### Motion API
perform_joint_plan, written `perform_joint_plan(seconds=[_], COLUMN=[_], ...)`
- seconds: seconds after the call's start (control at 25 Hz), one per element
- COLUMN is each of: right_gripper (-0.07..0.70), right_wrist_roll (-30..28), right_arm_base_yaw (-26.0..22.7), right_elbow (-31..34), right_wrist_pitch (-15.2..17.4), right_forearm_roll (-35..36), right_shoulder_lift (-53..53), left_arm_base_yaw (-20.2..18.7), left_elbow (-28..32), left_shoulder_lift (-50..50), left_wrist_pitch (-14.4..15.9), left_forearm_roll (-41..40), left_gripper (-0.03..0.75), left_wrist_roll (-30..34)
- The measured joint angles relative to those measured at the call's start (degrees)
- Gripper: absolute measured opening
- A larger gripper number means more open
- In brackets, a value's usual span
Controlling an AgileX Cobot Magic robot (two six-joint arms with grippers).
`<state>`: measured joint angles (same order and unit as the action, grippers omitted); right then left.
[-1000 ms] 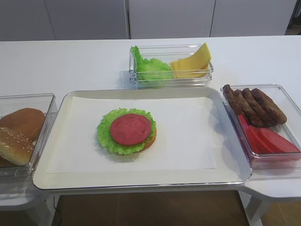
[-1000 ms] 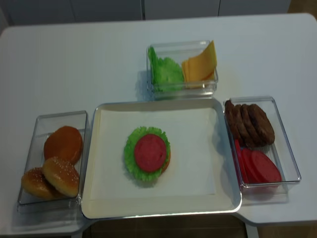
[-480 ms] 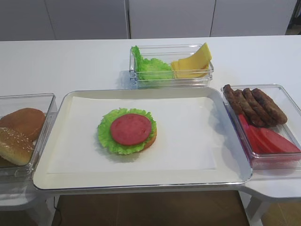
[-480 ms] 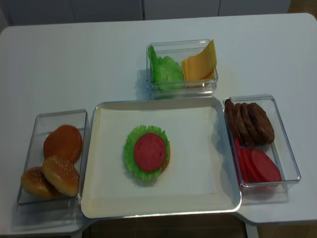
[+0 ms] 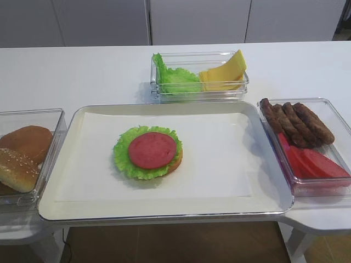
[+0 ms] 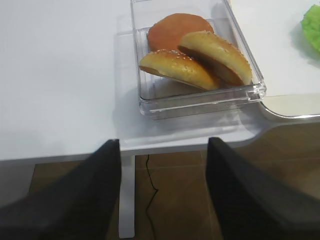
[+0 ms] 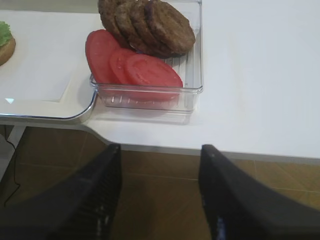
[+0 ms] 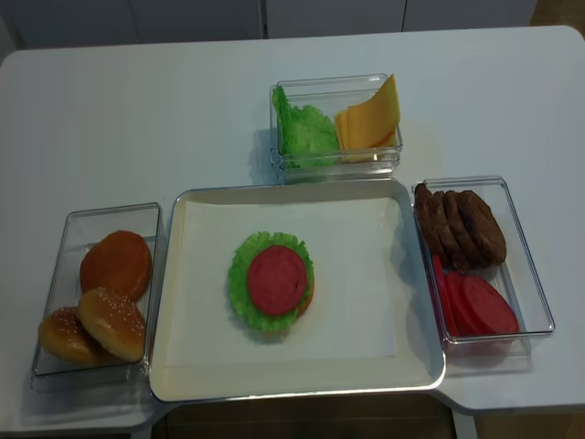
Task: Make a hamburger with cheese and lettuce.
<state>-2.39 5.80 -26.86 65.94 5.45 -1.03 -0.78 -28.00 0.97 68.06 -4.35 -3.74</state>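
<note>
The hamburger (image 5: 149, 152) (image 8: 272, 282) lies left of centre on the paper-lined tray: a bun base, the frilly lettuce (image 5: 122, 159) and a red round slice on top. Cheese (image 5: 224, 72) (image 8: 370, 117) leans in the right half of the clear box at the back, beside more green leaves (image 5: 175, 80). My right gripper (image 7: 161, 152) is open and empty, off the table's front edge near the box of red slices (image 7: 134, 67). My left gripper (image 6: 163, 145) is also open and empty, off the front edge before the bun box (image 6: 197, 97). Neither gripper shows in the high views.
A clear box with sesame buns (image 5: 22, 156) stands left of the tray (image 5: 164, 213). To the tray's right, another clear box (image 5: 329, 189) holds brown patties (image 5: 296, 123) and red slices. The table's front edge (image 7: 210, 147) runs just beyond both grippers.
</note>
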Motion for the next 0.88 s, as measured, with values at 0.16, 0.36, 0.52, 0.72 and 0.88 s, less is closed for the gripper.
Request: perform_joint_plan(seconds=[0.16, 0.36, 0.52, 0.72, 0.88], right_gripper=[0.393, 0.393, 0.393, 0.393, 0.393], right_wrist_roll=[-0.05, -0.05, -0.05, -0.05, -0.05], right_arm_base_yaw=[0.00, -2.29, -5.63, -5.75, -5.65], right_elbow=[0.00, 0.00, 0.00, 0.00, 0.00], right_wrist_pitch=[0.00, -0.07, -0.07, -0.07, -0.07], right_forearm_roll=[0.00, 0.00, 0.00, 0.00, 0.00], right_shoulder_lift=[0.00, 0.00, 0.00, 0.00, 0.00], left_arm_base_yaw=[0.00, 0.00, 0.00, 0.00, 0.00], left_elbow=[0.00, 0.00, 0.00, 0.00, 0.00], left_shoulder_lift=[0.00, 0.00, 0.00, 0.00, 0.00], left_wrist_pitch=[0.00, 0.00, 0.00, 0.00, 0.00], left_forearm_roll=[0.00, 0.00, 0.00, 0.00, 0.00], left_gripper=[0.404, 0.404, 0.404, 0.404, 0.404], left_wrist_roll=[0.00, 0.00, 0.00, 0.00, 0.00])
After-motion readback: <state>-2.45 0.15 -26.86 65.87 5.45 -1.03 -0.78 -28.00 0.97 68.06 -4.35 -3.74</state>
